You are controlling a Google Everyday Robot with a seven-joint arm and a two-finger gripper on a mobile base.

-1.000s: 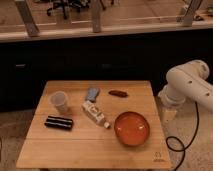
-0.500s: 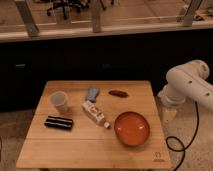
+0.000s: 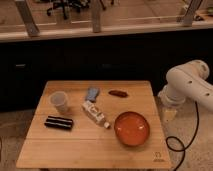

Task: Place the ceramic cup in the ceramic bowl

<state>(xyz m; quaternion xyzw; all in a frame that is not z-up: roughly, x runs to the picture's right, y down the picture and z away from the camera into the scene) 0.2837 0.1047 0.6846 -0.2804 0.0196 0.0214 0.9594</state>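
Observation:
The ceramic cup (image 3: 59,101) is small and pale, standing upright at the left side of the wooden table (image 3: 75,150). The ceramic bowl (image 3: 132,128) is wide, orange and glossy, and sits at the table's front right with nothing in it. My gripper (image 3: 169,114) hangs from the white arm (image 3: 187,85) just off the table's right edge, level with the bowl and far from the cup. It holds nothing that I can see.
A white labelled bottle (image 3: 95,114) lies on its side between cup and bowl. A blue packet (image 3: 92,94) and a brown oblong item (image 3: 118,93) lie toward the back. A black bar (image 3: 58,122) lies front left. A black cable (image 3: 175,145) loops beside the table's right.

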